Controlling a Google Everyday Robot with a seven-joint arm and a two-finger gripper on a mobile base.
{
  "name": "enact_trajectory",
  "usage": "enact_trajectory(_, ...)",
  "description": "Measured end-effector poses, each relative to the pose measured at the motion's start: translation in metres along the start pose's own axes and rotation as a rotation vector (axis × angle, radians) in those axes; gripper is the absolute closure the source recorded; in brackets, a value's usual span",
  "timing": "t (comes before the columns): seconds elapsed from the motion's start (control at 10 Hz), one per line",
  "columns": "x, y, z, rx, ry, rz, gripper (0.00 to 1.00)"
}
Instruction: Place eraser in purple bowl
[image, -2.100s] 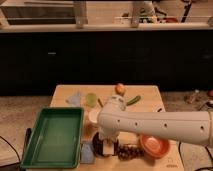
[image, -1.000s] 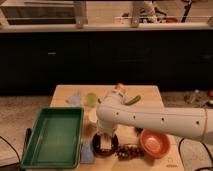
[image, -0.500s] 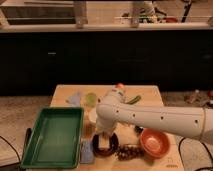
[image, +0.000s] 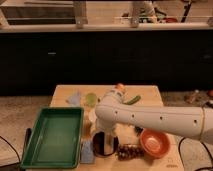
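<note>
On the pale worktop (image: 64, 92) before dark cabinets (image: 60, 55), centre the gripper (image: 103, 141) over the purple bowl (image: 114, 146) right beneath it, cannot tell whether clenched or released, cannot see the eraser.

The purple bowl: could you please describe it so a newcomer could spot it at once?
Find the large green tray on the left of the table. Just right of its near corner, beneath the gripper, sits the purple bowl. It is round and almost black, unlike the bright orange bowl farther right.
</note>
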Motion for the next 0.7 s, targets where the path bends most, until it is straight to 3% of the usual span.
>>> enact_trajectory(0.7,0.007,0.005,-0.016,0.020,0.027,-0.012,0.20)
